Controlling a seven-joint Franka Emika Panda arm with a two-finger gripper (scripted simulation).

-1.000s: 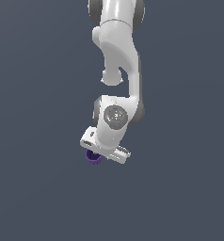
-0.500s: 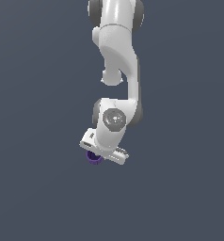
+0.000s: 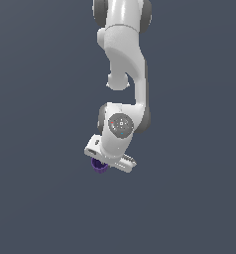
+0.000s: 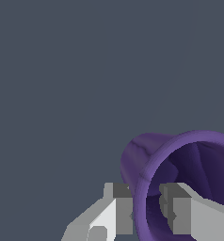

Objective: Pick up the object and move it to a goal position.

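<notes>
Gripping the purple cup's [image 4: 180, 155] rim, plain dark-grey surroundings.

One white arm [image 3: 124, 74], one gripper [image 4: 147, 207] with two fingers [image 4: 118, 209], and one purple cup [image 4: 180, 169].

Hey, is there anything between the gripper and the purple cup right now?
Nothing visible. In the wrist view the gripper has its fingers on either side of the cup wall, one outside and one inside the hollow. The exterior view shows the cup just under the gripper, with nothing else around it.
</notes>
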